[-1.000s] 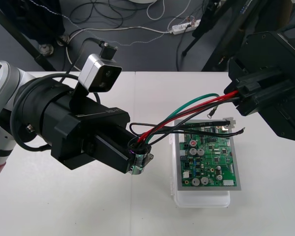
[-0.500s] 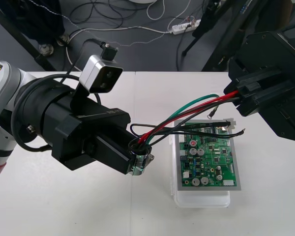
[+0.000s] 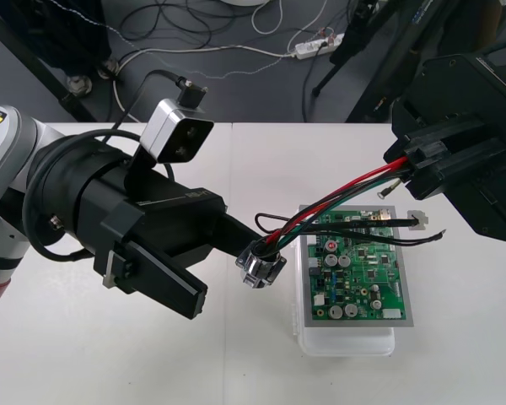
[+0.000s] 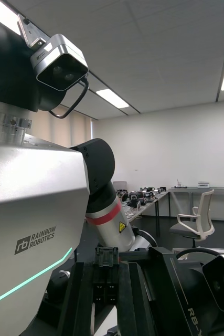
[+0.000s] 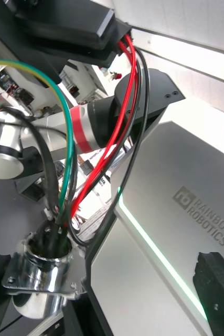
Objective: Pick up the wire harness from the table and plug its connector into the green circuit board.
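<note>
harness (image 3: 320,198): in the air, strung from 3 o'clock to centre, over the board's far edge; not plugged in.
handling: wires light and floppy; metal socket (image 3: 261,266) is the heavy, slick end and sags at centre.
right gripper (image 3: 411,169): 2 o'clock, pinching the wire bundle; better hold is probably near the plug.
left gripper (image 3: 222,274): 9 o'clock, fingers spread, socket beside one tip.
board (image 3: 358,278): 5 o'clock, small parts look fragile.
room: table (image 3: 236,363) open at 6–7 o'clock.
</note>
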Available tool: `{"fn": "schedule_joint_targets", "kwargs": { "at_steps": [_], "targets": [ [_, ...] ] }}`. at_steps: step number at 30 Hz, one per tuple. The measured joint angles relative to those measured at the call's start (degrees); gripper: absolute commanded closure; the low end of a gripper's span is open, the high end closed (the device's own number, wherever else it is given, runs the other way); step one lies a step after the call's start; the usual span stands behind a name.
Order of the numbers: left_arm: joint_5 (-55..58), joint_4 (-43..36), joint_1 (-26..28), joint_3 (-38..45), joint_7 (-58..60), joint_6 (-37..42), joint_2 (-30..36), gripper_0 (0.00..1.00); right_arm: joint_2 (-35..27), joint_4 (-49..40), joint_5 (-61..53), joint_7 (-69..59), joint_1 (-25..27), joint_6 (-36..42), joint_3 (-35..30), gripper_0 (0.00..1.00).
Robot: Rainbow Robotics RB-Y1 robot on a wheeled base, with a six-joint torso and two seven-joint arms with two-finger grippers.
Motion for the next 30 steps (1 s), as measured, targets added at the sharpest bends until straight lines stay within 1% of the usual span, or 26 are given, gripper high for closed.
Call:
{"fn": "schedule_joint_targets", "kwargs": {
  "at_steps": [5, 11, 19, 23, 30],
  "targets": [
    [-3.9, 0.0, 0.0, 1.2, 0.0, 0.0, 0.2, 0.0, 0.0, 0.0, 0.0, 0.0, 0.0, 0.0, 0.0, 1.0],
    [-5.5, 0.1, 0.2, 5.1, 0.0, 0.5, 2.0, 0.0, -0.1, 0.0, 0.0, 0.0, 0.0, 0.0, 0.0, 1.0],
    [-5.4, 0.1, 1.2, 8.3, -1.9, 7.1, 8.4, 0.0, -0.1, 0.0, 0.0, 0.0, 0.0, 0.0, 0.0, 1.0],
    [-2.8, 0.1, 2.4, 8.6, -8.4, 11.2, 12.3, 0.0, -0.1, 0.0, 0.0, 0.0, 0.0, 0.0, 0.0, 1.0],
    [1.0, -2.2, 5.3, 8.6, -24.9, 19.7, 17.9, 0.0, -0.1, 0.0, 0.0, 0.0, 0.3, 0.0, 0.0, 1.0]
  ]
}}
